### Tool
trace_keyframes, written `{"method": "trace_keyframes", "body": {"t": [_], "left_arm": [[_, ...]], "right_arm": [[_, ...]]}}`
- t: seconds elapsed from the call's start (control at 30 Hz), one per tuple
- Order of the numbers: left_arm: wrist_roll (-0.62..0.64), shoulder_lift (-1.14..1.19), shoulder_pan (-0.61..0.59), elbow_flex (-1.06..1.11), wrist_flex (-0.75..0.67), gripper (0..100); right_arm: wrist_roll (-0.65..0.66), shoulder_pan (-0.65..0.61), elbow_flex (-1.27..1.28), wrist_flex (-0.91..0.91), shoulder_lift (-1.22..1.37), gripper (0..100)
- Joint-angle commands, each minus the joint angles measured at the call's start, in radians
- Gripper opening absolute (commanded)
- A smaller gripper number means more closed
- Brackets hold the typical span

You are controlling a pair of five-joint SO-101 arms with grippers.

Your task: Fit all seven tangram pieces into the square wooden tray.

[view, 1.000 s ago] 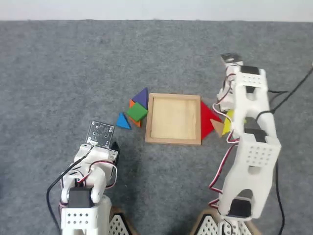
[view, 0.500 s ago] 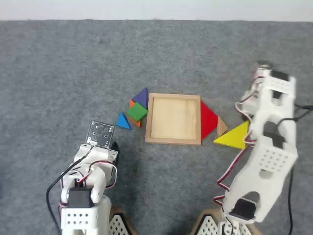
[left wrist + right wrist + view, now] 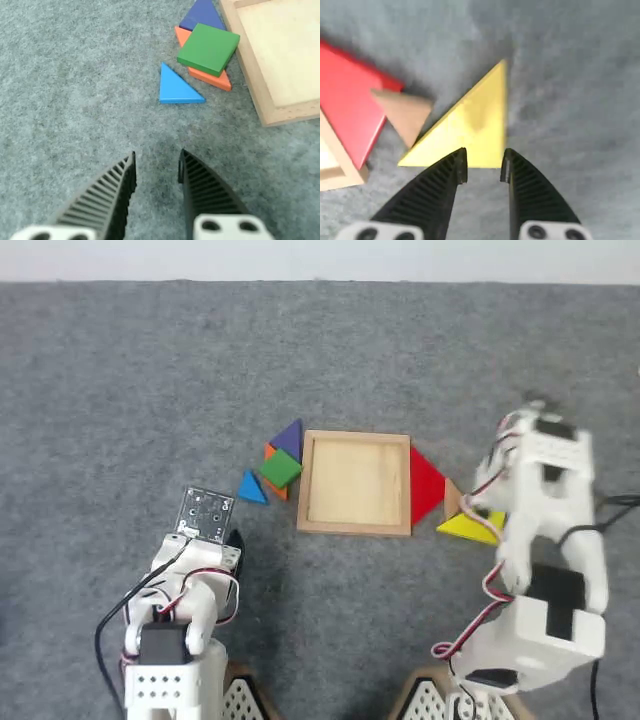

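Note:
The square wooden tray (image 3: 355, 483) lies mid-table, its inside bare wood. Against its left side cluster a purple triangle (image 3: 290, 437), an orange piece (image 3: 269, 452), a green square (image 3: 280, 468) and a blue triangle (image 3: 251, 488). On its right lie a red triangle (image 3: 425, 485), a small tan triangle (image 3: 452, 498) and a yellow triangle (image 3: 468, 527). My right gripper (image 3: 483, 164) is open just above the yellow triangle (image 3: 470, 125), near one edge. My left gripper (image 3: 156, 165) is open over bare carpet, short of the blue triangle (image 3: 177, 87).
Grey carpet covers the table. The right arm (image 3: 542, 490) stands over the area right of the yellow triangle; the left arm (image 3: 190, 590) sits at the near left. The tray corner (image 3: 335, 167) borders the red triangle (image 3: 350, 100).
The right arm swung out to the right, uncovering the yellow triangle, then drew back toward the near side and came over it. The left arm stayed still.

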Motion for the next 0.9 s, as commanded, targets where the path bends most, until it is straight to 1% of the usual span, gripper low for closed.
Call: {"method": "trace_keyframes", "body": {"t": [0.0,0.1,0.17,0.3,0.43,0.67,0.87], "left_arm": [[0.009,-0.017,-0.006,-0.012,0.003,14],[0.009,-0.017,-0.006,-0.012,0.003,14],[0.009,-0.017,-0.006,-0.012,0.003,14],[0.009,-0.017,-0.006,-0.012,0.003,14],[0.009,-0.017,-0.006,-0.012,0.003,14],[0.009,-0.017,-0.006,-0.012,0.003,14],[0.009,-0.017,-0.006,-0.012,0.003,14]], "right_arm": [[-0.04,-0.104,0.064,-0.035,-0.068,13.7],[-0.038,-0.151,0.094,-0.039,-0.068,13.7],[-0.037,-0.151,0.095,-0.042,-0.067,13.7],[0.012,-0.15,0.098,-0.068,-0.058,13.7],[0.021,-0.147,0.046,-0.076,0.041,13.7],[0.092,-0.027,-0.147,-0.064,0.262,13.4],[0.153,0.062,-0.276,-0.024,0.288,13.4]]}}
